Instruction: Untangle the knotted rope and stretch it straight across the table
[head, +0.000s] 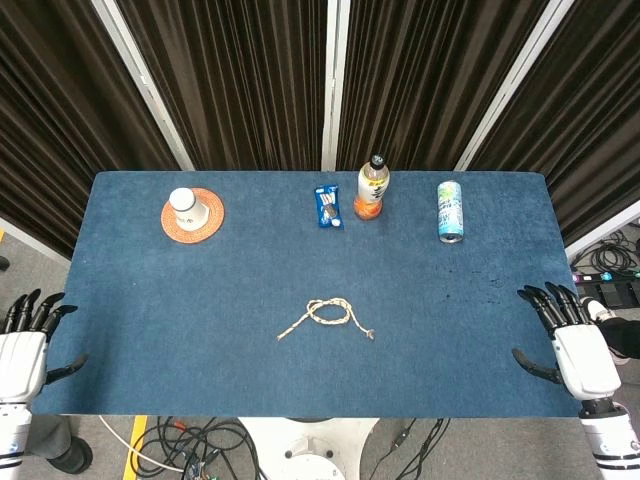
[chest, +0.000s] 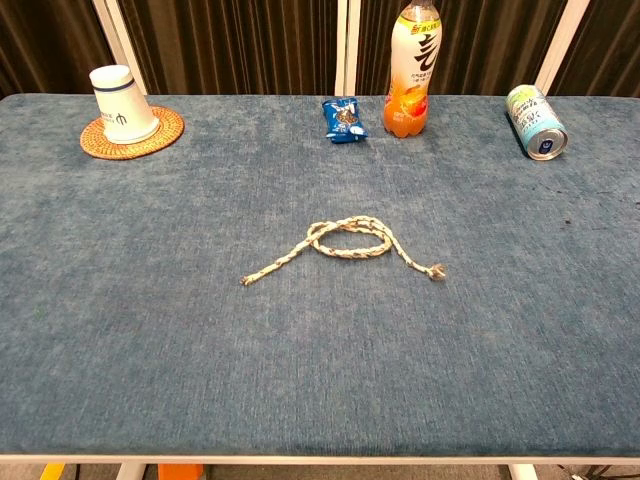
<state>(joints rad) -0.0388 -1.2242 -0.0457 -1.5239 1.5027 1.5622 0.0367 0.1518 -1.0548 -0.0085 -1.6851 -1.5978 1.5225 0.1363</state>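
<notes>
We see one rope (head: 327, 318) lying just below the middle of the head view, tied in a single loose loop with both ends trailing outward, left and right, which should leave each end free for a separate grip. Our left hand (head: 25, 345) waits at the lower left edge and our right hand (head: 570, 345) at the lower right, both empty with fingers spread, well apart from the rope, likely parked clear before reaching in. Along the top of the table (head: 470, 330) we count one cup (head: 185, 205) upside down on one coaster (head: 207, 224), one snack packet (head: 329, 207), one bottle (head: 372, 188) and one can (head: 451, 211) lying on its side.
</notes>
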